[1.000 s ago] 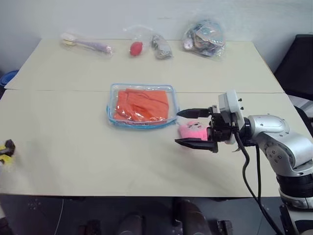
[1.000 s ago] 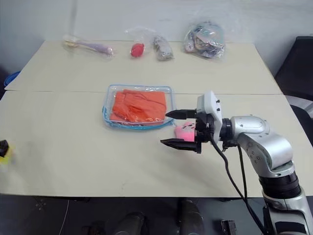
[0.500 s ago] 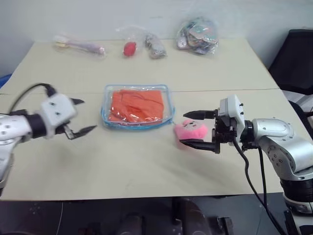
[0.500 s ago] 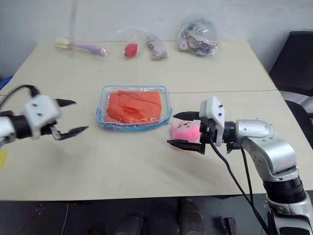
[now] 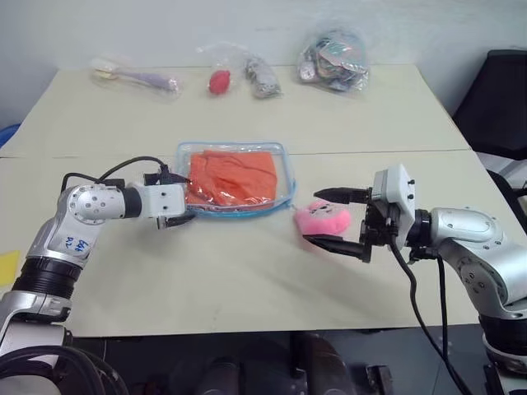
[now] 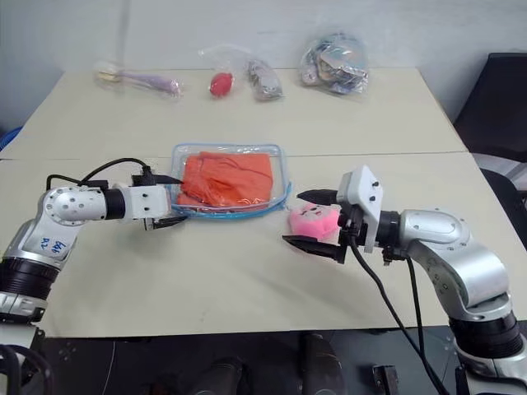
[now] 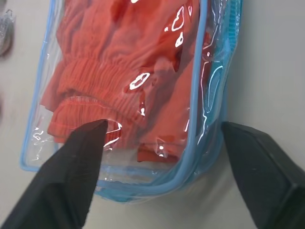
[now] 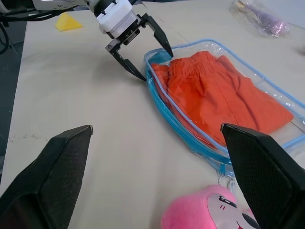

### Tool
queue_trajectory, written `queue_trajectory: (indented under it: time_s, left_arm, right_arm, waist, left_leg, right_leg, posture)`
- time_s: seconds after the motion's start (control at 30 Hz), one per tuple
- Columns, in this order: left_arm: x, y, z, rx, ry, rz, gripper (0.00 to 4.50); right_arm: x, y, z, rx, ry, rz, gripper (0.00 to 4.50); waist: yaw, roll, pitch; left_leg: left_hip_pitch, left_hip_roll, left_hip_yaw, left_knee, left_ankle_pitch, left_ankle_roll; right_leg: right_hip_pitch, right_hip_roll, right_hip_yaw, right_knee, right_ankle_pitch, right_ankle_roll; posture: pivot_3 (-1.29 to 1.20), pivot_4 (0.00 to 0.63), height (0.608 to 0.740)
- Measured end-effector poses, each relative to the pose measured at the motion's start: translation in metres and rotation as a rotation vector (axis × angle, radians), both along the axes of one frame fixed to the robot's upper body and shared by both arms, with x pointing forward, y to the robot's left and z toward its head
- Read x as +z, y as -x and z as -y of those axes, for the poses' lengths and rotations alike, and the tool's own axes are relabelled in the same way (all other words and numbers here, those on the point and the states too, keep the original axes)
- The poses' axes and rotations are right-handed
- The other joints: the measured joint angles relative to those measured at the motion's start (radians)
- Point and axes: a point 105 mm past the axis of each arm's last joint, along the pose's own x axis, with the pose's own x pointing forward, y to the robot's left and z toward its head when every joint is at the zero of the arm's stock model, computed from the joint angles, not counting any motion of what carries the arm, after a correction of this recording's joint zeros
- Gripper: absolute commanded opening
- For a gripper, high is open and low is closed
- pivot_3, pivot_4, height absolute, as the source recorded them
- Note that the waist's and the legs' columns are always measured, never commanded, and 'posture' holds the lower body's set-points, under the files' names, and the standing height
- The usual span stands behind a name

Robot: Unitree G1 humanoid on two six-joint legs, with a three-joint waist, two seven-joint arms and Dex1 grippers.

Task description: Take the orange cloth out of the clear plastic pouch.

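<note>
Beige and wide, the table (image 5: pixel 247 271) lies before me under a pale wall. Near its middle lies the clear plastic pouch (image 5: pixel 285 174), flat, edged in light blue, its long axis running left to right across my view. Inside it, filling most of it, lies the orange cloth (image 5: pixel 235 174), not yet taken out.

My left pincer (image 5: pixel 183 198) is the nearer one. It points rightward at the pouch's left short end, its jaws apart with nothing between them; one black finger (image 7: pixel 81 162) sits over the corner of the pouch and the other (image 7: pixel 259 167) over bare table just past the blue edging, so the pouch's corner lies in the gap. I cannot tell whether either finger touches the plastic.

My right pincer (image 5: pixel 338 220) hovers spread wide and empty, pointing left, near the pouch's right front corner. A pink plush toy (image 5: pixel 319 217) lies between its fingers, untouched as far as I can see.

I judge the zip, with its pull at the right front corner, is the way in. Bare table opens to the front and left; several bagged items (image 5: pixel 333 62) rest well apart along the far edge.
</note>
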Motion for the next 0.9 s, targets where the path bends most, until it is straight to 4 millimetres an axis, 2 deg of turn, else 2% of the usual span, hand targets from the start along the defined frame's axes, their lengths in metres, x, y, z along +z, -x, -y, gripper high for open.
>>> queue_trajectory:
  time_s: [0.3,0.4,0.5,0.73,0.9]
  left_arm:
    - [0.005,0.001,0.007,-0.06,-0.003,0.028,0.02]
    - [0.002,0.006,0.005,-0.084,-0.022,0.034,0.02]
    - [-0.004,0.023,-0.003,-0.123,-0.06,0.022,0.02]
    - [-0.004,0.061,-0.017,-0.171,-0.108,0.006,0.02]
    - [-0.005,0.079,-0.012,-0.172,-0.089,-0.007,0.02]
  right_arm:
    - [0.0,0.0,-0.001,-0.008,-0.007,-0.007,4.5]
    - [0.001,0.0,-0.001,-0.002,-0.004,-0.008,4.5]
    - [0.0,0.003,0.003,0.019,0.029,-0.015,4.5]
    - [-0.002,0.007,0.011,0.072,0.079,-0.038,4.5]
    - [-0.002,0.009,0.015,0.087,0.095,-0.045,4.5]
  waist:
    - [0.002,0.0,0.0]
    - [0.001,0.0,0.0]
    - [-0.004,0.0,0.0]
    - [0.0,0.0,0.0]
    - [0.004,0.0,0.0]
  left_leg:
    - [0.0,0.0,-0.001,0.001,0.0,0.0]
    - [0.0,0.0,-0.001,0.001,0.0,0.0]
    - [0.0,0.001,0.0,0.001,0.0,0.001]
    - [0.0,0.001,-0.001,0.001,0.0,0.001]
    - [0.0,0.001,-0.001,0.001,-0.001,0.001]
  right_leg:
    - [0.0,-0.001,0.0,0.0,0.0,0.0]
    - [0.0,-0.001,0.0,0.0,0.0,0.0]
    - [0.0,-0.001,0.0,0.0,0.0,0.0]
    - [0.0,-0.002,0.0,-0.001,0.0,0.0]
    - [0.0,-0.002,0.0,-0.001,0.0,0.0]
  posture:
    - [0.0,0.15,0.74]
    - [0.0,0.15,0.74]
    - [0.0,0.15,0.74]
    - [0.0,0.15,0.74]
    - [0.0,0.15,0.74]
